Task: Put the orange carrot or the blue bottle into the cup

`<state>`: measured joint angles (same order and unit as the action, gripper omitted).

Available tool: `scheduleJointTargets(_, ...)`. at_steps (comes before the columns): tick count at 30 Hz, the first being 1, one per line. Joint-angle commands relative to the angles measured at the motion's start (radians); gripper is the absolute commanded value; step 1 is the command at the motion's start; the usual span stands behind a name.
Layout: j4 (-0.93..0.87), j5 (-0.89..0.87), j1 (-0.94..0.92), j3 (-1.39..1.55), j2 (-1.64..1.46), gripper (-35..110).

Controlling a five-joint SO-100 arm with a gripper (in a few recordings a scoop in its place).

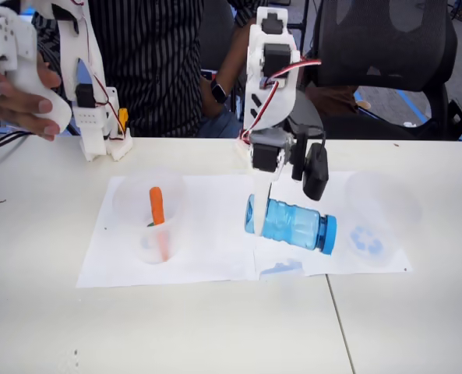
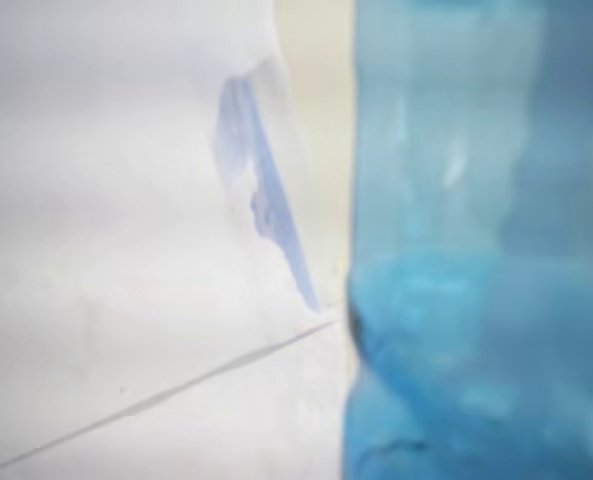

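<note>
Gripper (image 1: 260,212) of the white arm sits at centre frame in the fixed view, pointing down at the base end of the small transparent blue ribbed bottle (image 1: 291,224). One white finger (image 1: 260,204) crosses the bottle's left end and touches it; the other finger is hidden, so how wide the claw stands and whether it truly has hold of the bottle cannot be told. The bottle lies on its side just right of centre, tilted slightly, solid blue cap (image 1: 329,234) toward the right. Whether it rests on the sheet or is raised off it is unclear.

Wide frosted translucent cup with a blue recycling-style mark (image 1: 375,220) stands at right of centre, near the cap end of the bottle but apart from it. A similar translucent cup without that mark (image 1: 147,204) stands at left of centre; the slim orange toy carrot (image 1: 157,206) is upright inside it.

Both cups and the bottle are over white paper sheets (image 1: 207,249) spread on the white table (image 1: 215,327).

Wrist view (blurred): the bottle (image 2: 476,250) takes up the right half, white paper (image 2: 106,200) the left.

A person in a striped shirt (image 1: 153,62) sits behind the table.
</note>
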<state>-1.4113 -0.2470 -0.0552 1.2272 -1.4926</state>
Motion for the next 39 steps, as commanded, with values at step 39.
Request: scheduleJointTargets(39,-0.130,-0.141,0.485,0.060,-0.367,16)
